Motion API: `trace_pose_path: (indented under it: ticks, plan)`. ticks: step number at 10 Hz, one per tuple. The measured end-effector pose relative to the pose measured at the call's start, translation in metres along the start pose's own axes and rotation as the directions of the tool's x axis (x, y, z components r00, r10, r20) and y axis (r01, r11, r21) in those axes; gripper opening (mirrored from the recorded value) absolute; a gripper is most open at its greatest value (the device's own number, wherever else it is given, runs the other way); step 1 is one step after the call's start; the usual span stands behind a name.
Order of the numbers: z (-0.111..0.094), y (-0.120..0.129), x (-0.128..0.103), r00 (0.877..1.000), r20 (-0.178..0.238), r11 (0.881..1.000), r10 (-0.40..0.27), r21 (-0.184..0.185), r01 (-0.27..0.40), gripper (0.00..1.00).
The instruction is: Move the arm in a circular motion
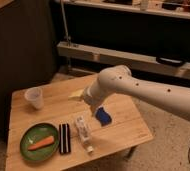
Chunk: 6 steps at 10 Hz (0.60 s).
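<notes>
Tool (pixel 77 93): beige tip, above the worktop (pixel 123 135) middle, carrying nothing; can't tell how its jaws stand. It sits at the end of the arm (pixel 138 90), which reaches in from the right over the blue object (pixel 103 116). The arm is thick, rigid and probably heavy, so there's nothing to grasp; this is a free-air sweep. Risks: light cup (pixel 34 97), tube (pixel 83 132), plate (pixel 30 150) with carrot (pixel 42 143).

Glossy white tubular arm (pixel 138 90), small dark dots; beige gripper (pixel 75 93) tip.
</notes>
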Motion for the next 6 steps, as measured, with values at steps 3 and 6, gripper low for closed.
trace_pose_path:
  ticks: [3,6]
  plan:
    - [0.039,-0.071,0.018,0.988,0.091,0.992,-0.122,0.022,0.12,0.8]
    - [0.073,-0.127,0.053,0.969,0.148,0.979,-0.2,0.06,0.193,0.8]
